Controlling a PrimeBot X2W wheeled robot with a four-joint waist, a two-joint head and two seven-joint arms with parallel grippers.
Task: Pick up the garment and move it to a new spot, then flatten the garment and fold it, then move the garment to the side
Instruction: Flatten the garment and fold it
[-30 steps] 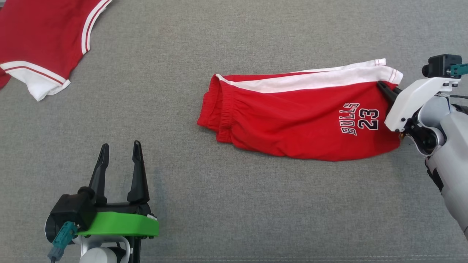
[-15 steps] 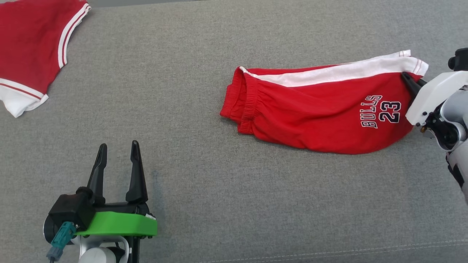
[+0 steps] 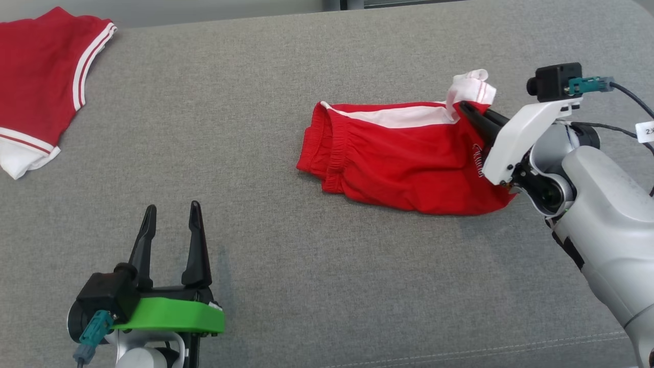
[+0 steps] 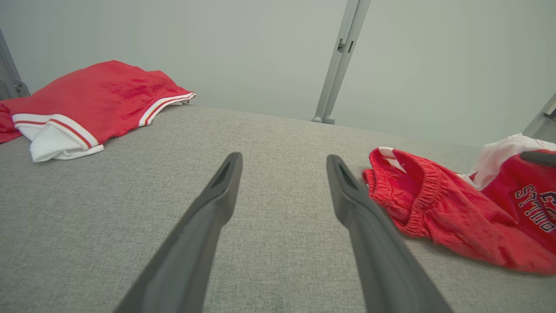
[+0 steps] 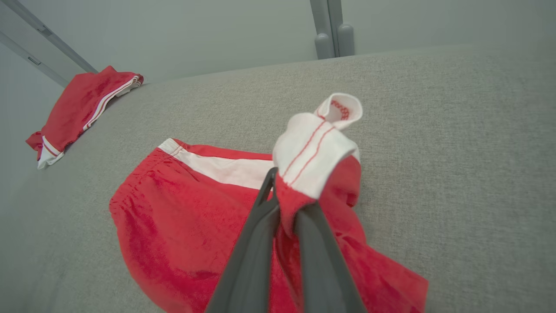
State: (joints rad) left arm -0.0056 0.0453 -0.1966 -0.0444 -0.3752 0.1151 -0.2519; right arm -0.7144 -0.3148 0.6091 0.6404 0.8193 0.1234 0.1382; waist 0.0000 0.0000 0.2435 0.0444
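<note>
Head view: the red shorts (image 3: 398, 168) are lying on the grey fabric tabletop (image 3: 306, 286), toward 2 o'clock of centre. The right end effector (image 3: 466, 108), reaching in from 3 o'clock, is clamped on the white-trimmed leg hem, which is being held bunched and raised off the surface; the waistband end at 9 o'clock of the garment is resting flat. One corner is probably being pinched so the cloth can be folded over toward the waistband. The left end effector (image 3: 172, 208) is parked at 7 o'clock, fingers apart, holding nothing. A second red garment (image 3: 36, 92) is lying at 10 o'clock, well apart.

Left wrist view: the spread fingers are pointing across bare fabric; the shorts (image 4: 434, 213) are being seen at 3 o'clock, waistband nearest.

Right wrist view: the white hem (image 5: 312, 152) is being squeezed between the closed fingers, curling over at 12 o'clock.

No container is being used; both garments are lying directly on the tabletop.
</note>
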